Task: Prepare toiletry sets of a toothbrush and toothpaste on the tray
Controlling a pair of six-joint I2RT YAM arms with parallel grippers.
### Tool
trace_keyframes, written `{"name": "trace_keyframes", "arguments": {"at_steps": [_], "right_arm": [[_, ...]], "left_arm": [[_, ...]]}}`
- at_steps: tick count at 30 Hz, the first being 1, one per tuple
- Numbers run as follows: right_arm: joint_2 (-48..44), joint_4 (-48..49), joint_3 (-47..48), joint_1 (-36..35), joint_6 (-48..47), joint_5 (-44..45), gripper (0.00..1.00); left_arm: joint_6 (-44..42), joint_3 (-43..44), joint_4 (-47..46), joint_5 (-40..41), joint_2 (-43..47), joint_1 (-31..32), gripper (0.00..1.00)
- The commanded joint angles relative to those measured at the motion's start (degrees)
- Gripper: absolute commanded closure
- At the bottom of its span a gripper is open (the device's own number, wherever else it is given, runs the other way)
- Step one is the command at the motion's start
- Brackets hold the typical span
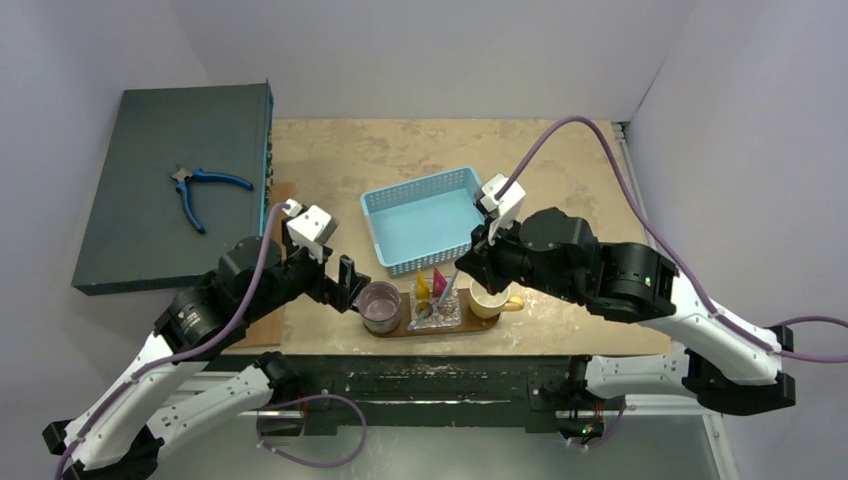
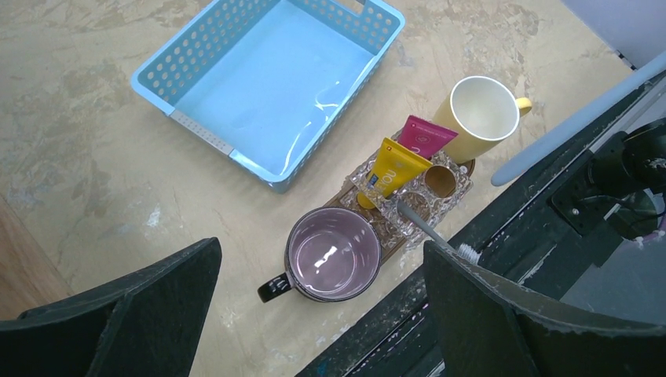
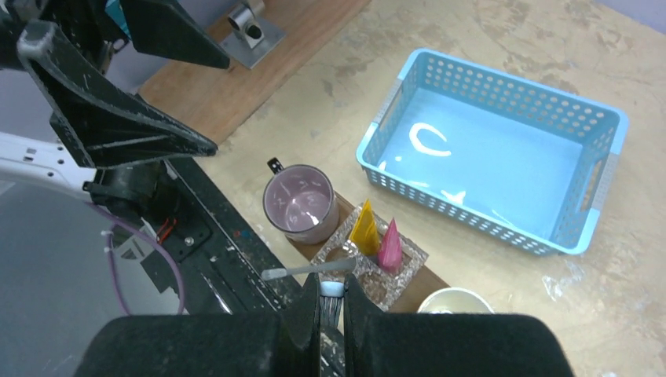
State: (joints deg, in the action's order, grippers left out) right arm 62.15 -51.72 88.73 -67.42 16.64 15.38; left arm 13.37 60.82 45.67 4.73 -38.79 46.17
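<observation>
Far left: dark grey board point(image 1: 170, 180) with blue pliers point(image 1: 203, 190) lying flat on top. Next along, left hand point(image 1: 352, 283), fingers spread wide open, just left of a purple mug point(image 1: 380, 306). Mug set on the left end of the tray point(image 3: 425, 283). Tray long, flat, dark brown wood, lying along the near edge of the surface point(image 1: 580, 180), long side running left to right.

On the middle of the tray, a clear holder point(image 2: 357, 179) with round holes. Standing in it, caps down and flat ends up: yellow toothpaste tube point(image 2: 393, 166) and, just beside it on the right, pink toothpaste tube point(image 2: 425, 135). Both short, round at the cap, squashed flat at the top.

Stuck in the same holder, toothbrush point(image 2: 428, 228): thin, pale grey stick with white bristles. Low end in a hole, brush end up, leaning far over toward the near edge of the surface.

Up above the tray, right hand point(image 3: 331, 284), fingers shut tight together, holding a second toothbrush. On the right end of the tray, yellow mug point(image 2: 481, 116), mouth up, handle to the right. Behind the tray, light blue basket point(image 1: 425, 215) with little holes in its walls.

Surface tan and blotchy, with pale scuffs. Plain pale grey walls point(image 1: 420, 60) around.
</observation>
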Motion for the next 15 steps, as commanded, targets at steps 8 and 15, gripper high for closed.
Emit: {"name": "trace_keyframes", "arguments": {"at_steps": [8, 15], "right_arm": [[-2.78, 0.38, -8.59, -8.90, 9.23, 16.96, 1.00], [-3.72, 5.74, -14.76, -11.13, 10.90, 20.92, 1.00]], "left_arm": [[1.52, -3.25, -2.16, -0.03, 2.42, 0.22, 0.00], [1.25, -6.29, -2.99, -0.47, 4.53, 0.21, 0.00]]}}
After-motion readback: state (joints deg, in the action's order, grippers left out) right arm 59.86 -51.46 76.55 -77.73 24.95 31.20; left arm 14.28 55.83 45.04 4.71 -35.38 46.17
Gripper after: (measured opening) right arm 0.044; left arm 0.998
